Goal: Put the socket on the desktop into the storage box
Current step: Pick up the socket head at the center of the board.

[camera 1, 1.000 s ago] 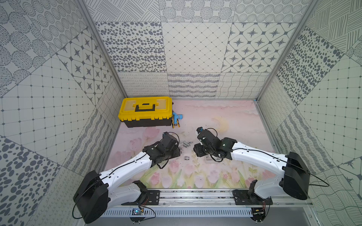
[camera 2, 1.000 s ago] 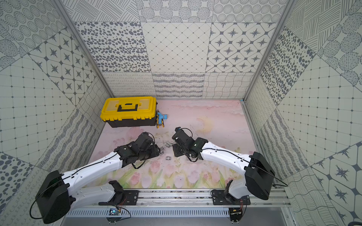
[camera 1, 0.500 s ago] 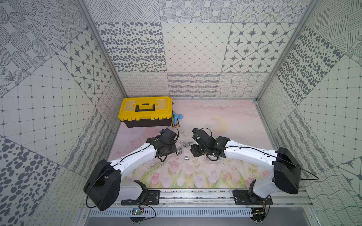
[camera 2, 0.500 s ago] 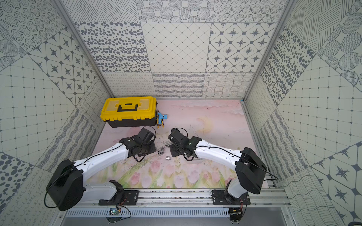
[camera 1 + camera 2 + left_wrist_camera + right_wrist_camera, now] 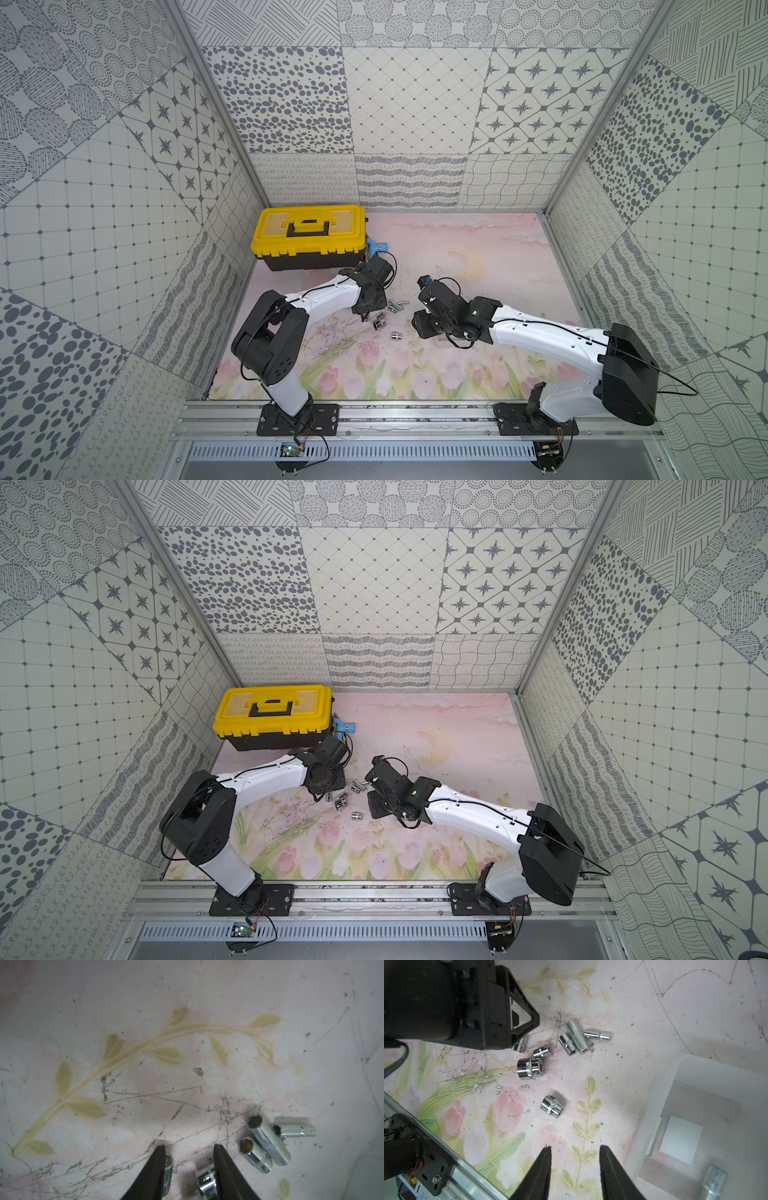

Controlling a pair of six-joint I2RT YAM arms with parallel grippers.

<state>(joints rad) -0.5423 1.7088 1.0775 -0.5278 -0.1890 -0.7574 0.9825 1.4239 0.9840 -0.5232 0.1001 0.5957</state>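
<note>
Reaching low over the desktop (image 5: 498, 257), both arms tip their wrists down, facing each other across the loose sockets (image 5: 384, 320). The left gripper (image 5: 188, 1147) stands parted, a small socket (image 5: 168, 1167) by the left finger and a larger one by the right showing in the gap. The right gripper (image 5: 575, 1147) is parted and empty. Scuffed pink flower print covers the desktop; patterned grey walls (image 5: 415, 104) surround it. The storage box (image 5: 664, 1088), clear plastic with a white label (image 5: 681, 1142), lies just beside the right gripper, holding one chrome socket (image 5: 714, 1180).
</note>
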